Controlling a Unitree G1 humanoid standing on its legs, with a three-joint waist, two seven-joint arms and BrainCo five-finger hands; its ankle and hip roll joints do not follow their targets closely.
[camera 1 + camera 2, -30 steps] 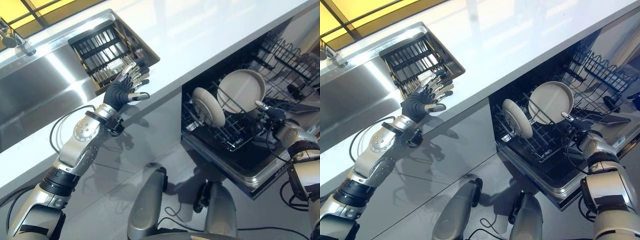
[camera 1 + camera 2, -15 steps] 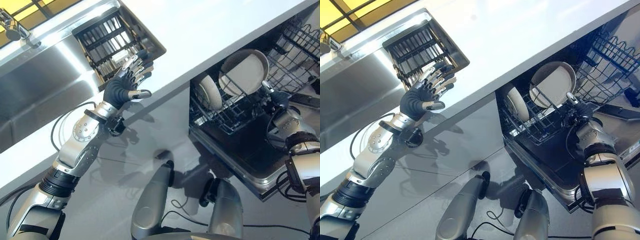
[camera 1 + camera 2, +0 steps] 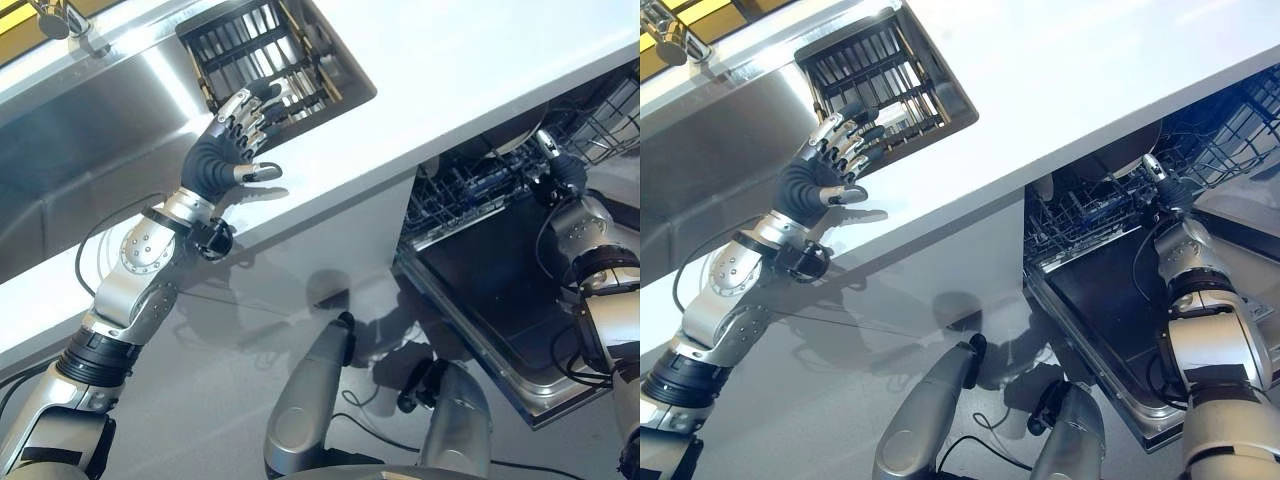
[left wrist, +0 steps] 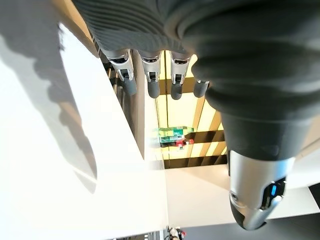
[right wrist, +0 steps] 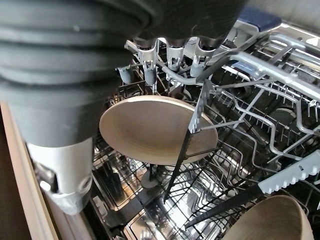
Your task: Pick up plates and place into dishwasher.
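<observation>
L hand (image 3: 222,150): fingers spread, empty, over bench (image 3: 480,60) edge by sink rack (image 3: 262,48).
R hand (image 5: 170,45): fingers straight, at dishwasher rack (image 5: 260,100), plate (image 5: 150,127) slotted.
Tip: withdraw w/o snagging tines.

Just past the fingers of the right hand (image 5: 75,115), a matt, smooth beige plate (image 5: 155,127) stands in the dishwasher's grey coated-wire rack (image 5: 260,130), while beneath the left hand (image 3: 215,160) lie a glossy white countertop (image 3: 480,70) and a brushed-steel sink (image 3: 90,130).

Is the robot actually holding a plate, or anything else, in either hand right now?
Nothing is held. The left hand hangs open over the white counter. The right hand, fingers straight, reaches at the dishwasher rack, by a plate already standing there.
</observation>
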